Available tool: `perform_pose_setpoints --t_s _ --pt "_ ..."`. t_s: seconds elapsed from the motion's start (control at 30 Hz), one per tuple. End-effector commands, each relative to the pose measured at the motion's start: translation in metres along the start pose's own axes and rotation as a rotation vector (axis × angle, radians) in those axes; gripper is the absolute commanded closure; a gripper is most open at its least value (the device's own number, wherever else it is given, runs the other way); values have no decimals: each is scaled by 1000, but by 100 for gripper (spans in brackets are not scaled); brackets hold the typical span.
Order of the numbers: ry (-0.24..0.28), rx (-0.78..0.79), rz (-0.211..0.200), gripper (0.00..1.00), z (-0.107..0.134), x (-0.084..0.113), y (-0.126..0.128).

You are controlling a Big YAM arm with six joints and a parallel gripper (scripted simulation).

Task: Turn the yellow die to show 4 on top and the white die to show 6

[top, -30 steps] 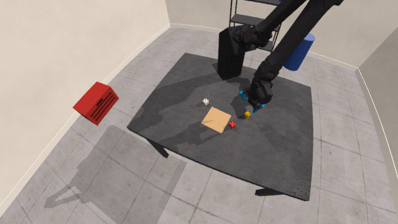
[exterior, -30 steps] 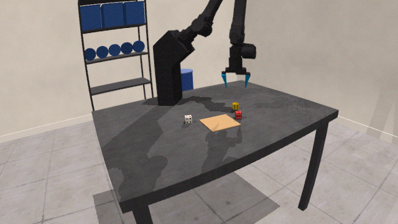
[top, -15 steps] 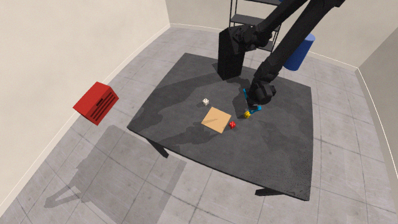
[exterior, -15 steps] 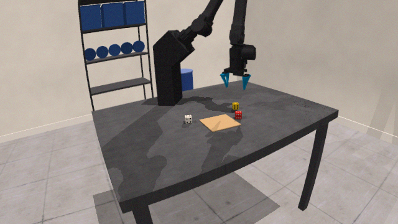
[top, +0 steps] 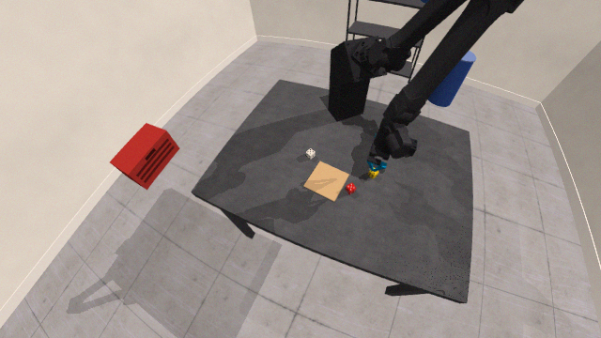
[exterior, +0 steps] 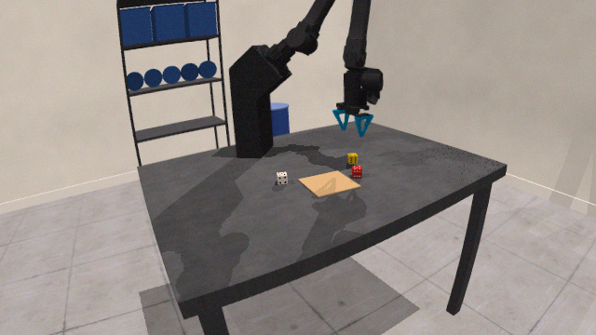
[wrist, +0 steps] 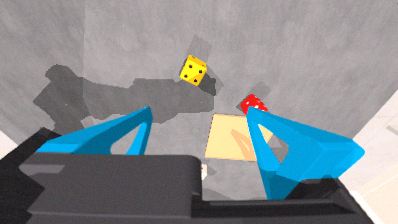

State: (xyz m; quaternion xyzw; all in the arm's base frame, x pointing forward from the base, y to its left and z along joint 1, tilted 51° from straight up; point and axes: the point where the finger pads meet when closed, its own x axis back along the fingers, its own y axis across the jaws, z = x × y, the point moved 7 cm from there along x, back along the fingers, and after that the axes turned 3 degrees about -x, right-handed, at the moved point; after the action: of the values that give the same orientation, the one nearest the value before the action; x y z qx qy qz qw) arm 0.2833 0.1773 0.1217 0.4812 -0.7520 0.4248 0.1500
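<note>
Cork-coloured mat: the square mat (top: 327,181) (exterior: 329,184) (wrist: 220,142) lies flat on the dark tabletop (top: 399,225) (exterior: 261,242) (wrist: 300,50), with a shadow falling across it.
Yellow die: the yellow die (top: 373,174) (exterior: 352,158) (wrist: 193,70) stands on the tabletop, off the mat and beyond its right-hand side in the exterior view; four pips show on its largest face in the wrist view.
Red die: the red die (top: 351,189) (exterior: 357,172) (wrist: 253,104) sits just beside the mat (closer to it than the yellow one is), with white pips.
White die: the white die (top: 310,153) (exterior: 282,178) (wrist: 204,171) is on the tabletop to the left of the mat in the exterior view (barely a sliver of it in the wrist view); I cannot tell its top number for sure.
Blue-fingered claw: the claw (top: 377,168) (exterior: 352,133) (wrist: 199,112) is wide open and holds nothing, raised above the tabletop on the yellow die's side of the mat.
Black arm: the arm (top: 451,52) (exterior: 358,37) reaches down from above, well over the mat's height.
</note>
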Motion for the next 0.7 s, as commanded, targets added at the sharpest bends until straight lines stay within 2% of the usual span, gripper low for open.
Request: perform_pose_setpoints --t_s 0.0,0.43,0.5,0.53,0.67 --pt "-10 -174 6 0 -4 -4 3" --pt "-10 -609 4 0 -4 -8 6" --pt "-10 -609 4 0 -4 -8 6" --pt "-10 -696 3 0 -4 -9 6" --pt "-10 -822 3 0 -4 -10 7"
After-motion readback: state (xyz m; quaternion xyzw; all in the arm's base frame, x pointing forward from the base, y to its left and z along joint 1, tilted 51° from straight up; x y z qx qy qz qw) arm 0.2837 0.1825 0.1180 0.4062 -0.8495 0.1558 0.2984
